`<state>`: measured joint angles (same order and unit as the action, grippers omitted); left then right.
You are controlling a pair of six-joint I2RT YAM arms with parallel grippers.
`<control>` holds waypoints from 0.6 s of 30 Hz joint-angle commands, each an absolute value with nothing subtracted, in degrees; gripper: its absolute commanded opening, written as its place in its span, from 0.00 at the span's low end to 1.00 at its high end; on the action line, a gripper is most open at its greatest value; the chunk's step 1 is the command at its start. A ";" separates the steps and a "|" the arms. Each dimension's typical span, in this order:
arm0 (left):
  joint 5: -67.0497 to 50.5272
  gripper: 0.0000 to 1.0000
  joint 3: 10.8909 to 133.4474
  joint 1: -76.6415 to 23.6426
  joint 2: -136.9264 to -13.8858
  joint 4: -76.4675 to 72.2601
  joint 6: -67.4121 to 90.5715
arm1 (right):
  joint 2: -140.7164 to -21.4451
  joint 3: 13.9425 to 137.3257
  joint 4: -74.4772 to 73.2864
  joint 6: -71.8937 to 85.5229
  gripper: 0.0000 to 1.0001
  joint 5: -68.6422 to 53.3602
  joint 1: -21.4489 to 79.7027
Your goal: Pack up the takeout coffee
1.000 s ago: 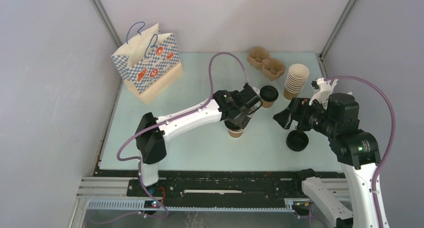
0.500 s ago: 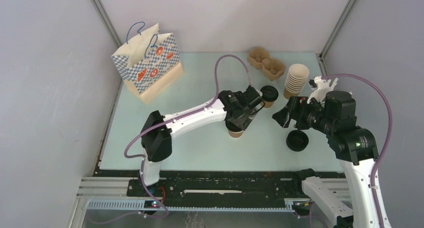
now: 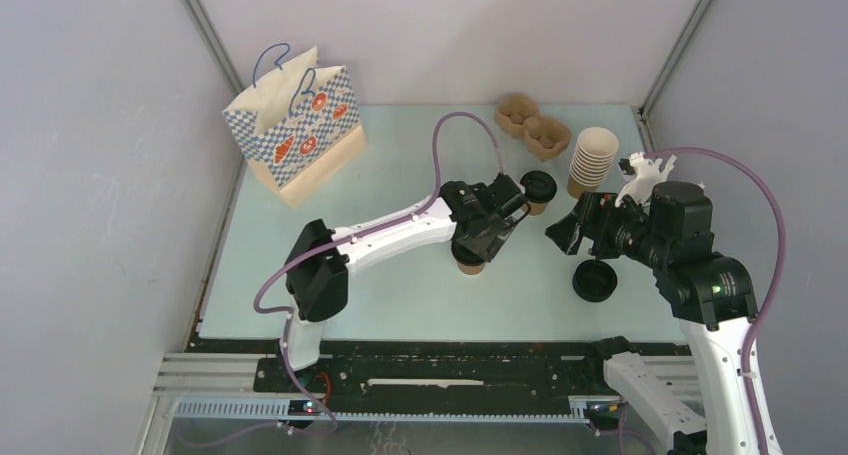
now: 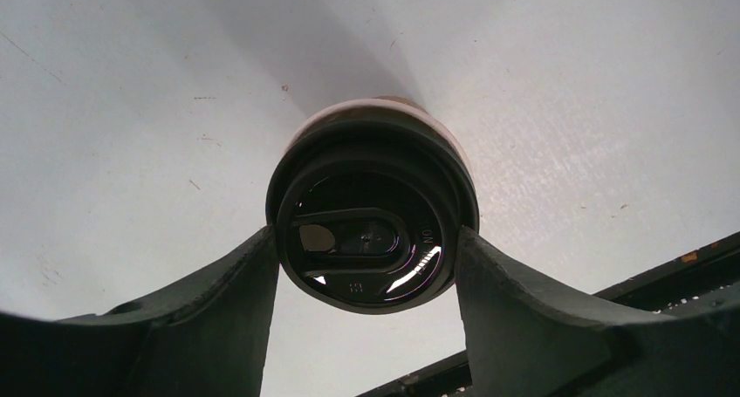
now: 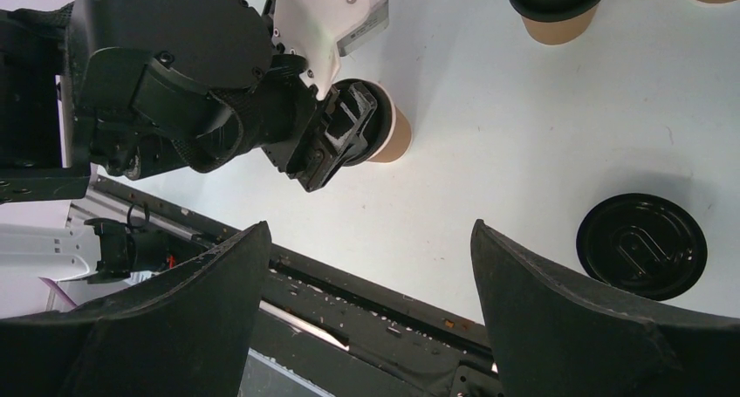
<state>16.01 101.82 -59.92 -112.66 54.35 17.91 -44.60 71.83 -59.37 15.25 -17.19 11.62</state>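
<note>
The left pincer (image 4: 367,237) has hold of the black lid on one coffee cup (image 5: 394,137). Its two dark fingers (image 4: 249,297) press on both sides of the cup's round black lid, so it is partly closed around it. From the left wrist, the lid is in the middle of the view and only a thin brown edge of the cup peeks out behind it. From above, the pincer hides most of this cup, and just its brown bottom shows near the middle of the pale surface (image 3: 400,290). The cup stands on the surface.

The other coffee cup (image 3: 538,191), with its black lid on, stands just behind the left pincer. From the right wrist, its top is cut off by the picture edge.

The right pincer (image 5: 368,231) is wide open and holds nothing. It hangs in the air to the right of the held lid. A loose black lid (image 3: 595,281) lies flat near it.

A stack of cups (image 3: 591,161) with no lids stands at the back right. A brown cup tray (image 3: 533,125) lies beside it. A checked paper bag (image 3: 297,127) stands at the back left, well apart from both coffee cups.
</note>
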 commanded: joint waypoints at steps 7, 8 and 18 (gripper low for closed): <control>15.75 0.65 106.99 -59.60 -114.22 53.79 16.61 | -43.95 73.05 -58.80 14.11 0.93 -17.13 11.36; 15.59 0.65 107.09 -59.59 -114.40 53.82 16.61 | -43.90 72.97 -58.75 14.07 0.93 -17.20 11.34; 16.44 0.65 106.02 -59.59 -113.83 55.05 16.57 | -44.19 72.95 -58.70 14.36 0.93 -17.64 11.17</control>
<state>15.86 104.05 -59.83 -114.34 54.43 17.89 -44.36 71.83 -59.37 15.25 -17.06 11.33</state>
